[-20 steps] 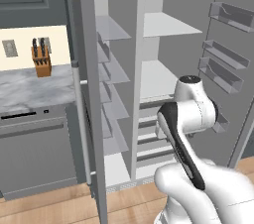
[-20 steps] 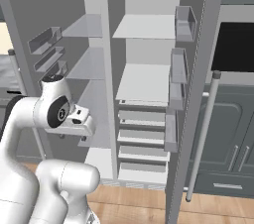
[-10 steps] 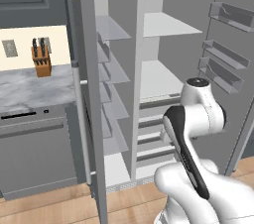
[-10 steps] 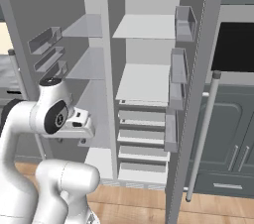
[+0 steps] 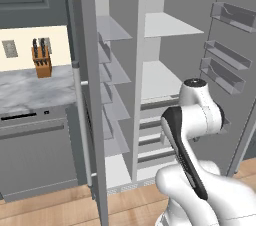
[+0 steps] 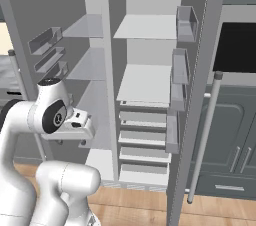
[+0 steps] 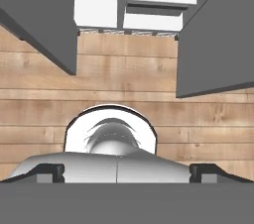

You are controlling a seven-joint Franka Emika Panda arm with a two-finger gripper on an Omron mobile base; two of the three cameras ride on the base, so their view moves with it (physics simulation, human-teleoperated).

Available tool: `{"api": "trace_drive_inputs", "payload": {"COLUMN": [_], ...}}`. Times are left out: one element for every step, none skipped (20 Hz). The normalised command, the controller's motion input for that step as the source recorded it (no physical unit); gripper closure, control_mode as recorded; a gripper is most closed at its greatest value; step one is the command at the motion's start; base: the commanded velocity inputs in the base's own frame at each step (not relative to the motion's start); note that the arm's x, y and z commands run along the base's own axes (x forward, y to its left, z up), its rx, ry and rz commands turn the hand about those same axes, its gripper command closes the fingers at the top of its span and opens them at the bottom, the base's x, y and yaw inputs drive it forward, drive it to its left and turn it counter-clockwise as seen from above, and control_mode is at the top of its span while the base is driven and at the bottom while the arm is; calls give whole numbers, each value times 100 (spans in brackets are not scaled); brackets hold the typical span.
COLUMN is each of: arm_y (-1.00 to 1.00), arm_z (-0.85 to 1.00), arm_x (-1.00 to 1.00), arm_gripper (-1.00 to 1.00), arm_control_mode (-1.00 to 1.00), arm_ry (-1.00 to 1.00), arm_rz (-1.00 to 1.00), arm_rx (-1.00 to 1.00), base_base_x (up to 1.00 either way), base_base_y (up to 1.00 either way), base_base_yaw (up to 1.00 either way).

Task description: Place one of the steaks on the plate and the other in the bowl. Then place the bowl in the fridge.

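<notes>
Dark finger tips sat at the far left and far right of the hand view, so your gripper [image 7: 126, 171] had its jaws spread as wide as they go, with nothing between them. It pointed straight down at the wood plank floor [image 7: 124, 86] in front of the fridge [image 6: 150, 85], with the foot of the cabinet and the lower edges of both open doors at the top of that view. The arm itself was folded up close over the base, the hand held low beside it in the right base view, well short of any shelf. You had the fridge with both doors swung wide; its pale grey shelves [image 5: 160, 77] and the drawers below looked bare, and I could pick out no bowl on them from either base camera. To the left, the marble counter [image 5: 30, 90] carried a knife block [image 5: 41, 59]. Steaks, plate and bowl lay outside these frames, so you cannot confirm the sorting step from this record. My judgement: the fridge stood ready, but the bowl was neither held nor visibly stored, so at the least that final placement remained to be verified or done.
</notes>
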Motion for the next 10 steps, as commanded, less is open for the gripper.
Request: {"api": "trace_drive_inputs", "payload": {"arm_y": [0,0,0,0,0,0,0,0,0,0], "arm_z": [0,0,0,0,0,0,0,0,0,0], "arm_x": [0,-1,0,0,0,0,0,0,0,0], "arm_gripper": [-100,-100,-100,-100,-100,-100,-100,-100,-100,-100], "arm_control_mode": [-100,-100,100,100,100,100,100,100,100,100], "arm_ry": [0,-5,0,0,0,0,0,0,0,0], "arm_rz": [0,0,0,0,0,0,0,0,0,0], "arm_rx": [0,0,0,0,0,0,0,0,0,0], "base_base_x": [0,0,-24,-26,-39,-40,-49,-56,-81,-76], "base_base_y": [0,0,1,28,41,33,24,11,0,8], "base_base_yaw": [0,0,-16,-43,-55,-60,-67,-71,-78,-81]}}
